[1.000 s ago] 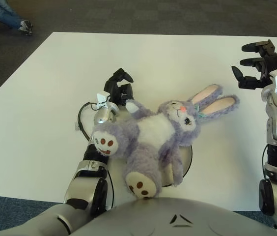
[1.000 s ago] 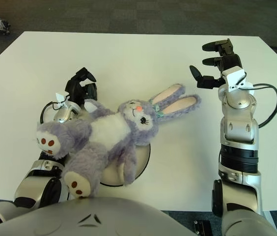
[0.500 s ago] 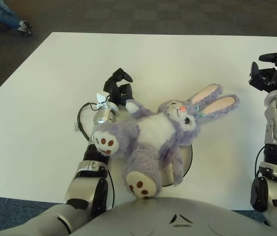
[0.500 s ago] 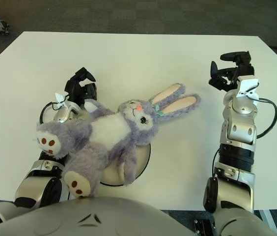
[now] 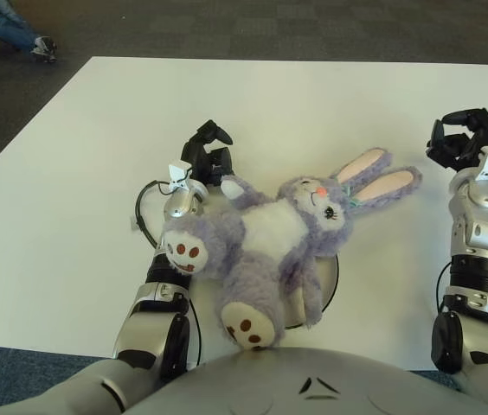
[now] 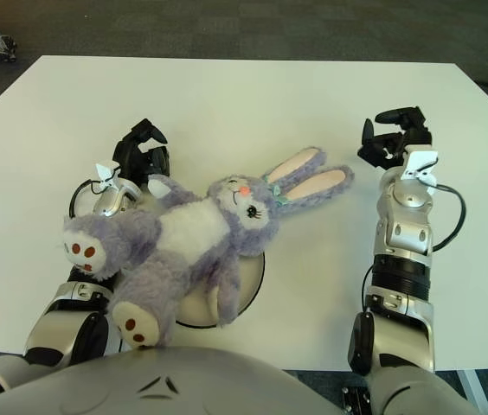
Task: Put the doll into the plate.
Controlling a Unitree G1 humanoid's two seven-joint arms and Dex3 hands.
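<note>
White round plate [image 6: 248,290] near front edge of table [image 6: 227,95], mostly covered. Purple-and-white bunny doll [image 6: 194,238] sprawled on its back across plate: belly and lower torso over plate, only plate's right and front rim showing past doll. Head off plate's far-right side, long pink-lined ears [image 6: 313,177] stretched onto table toward right. One leg w/ brown paw sole [image 5: 185,252] hanging past plate's left side over left forearm; other foot [image 5: 245,326] past plate's front rim, toward robot's body. One doll arm draped down over plate's front-right rim.

Left hand [image 5: 208,154] just beyond plate's far-left side, right by doll's raised left paw; dark fingers curled, close to paw tip, contact unclear, nothing gripped. Doll's leg overlaps left wrist/forearm.

Right hand [image 6: 393,140] well right of plate, past ear tips, apart from doll, raised on roughly level forearm; fingers bent inward, loosely clenched, holding nothing.

Dark carpet beyond table. Someone's jeans leg and sneaker [image 5: 43,47] at far-left corner, well away from plate.
</note>
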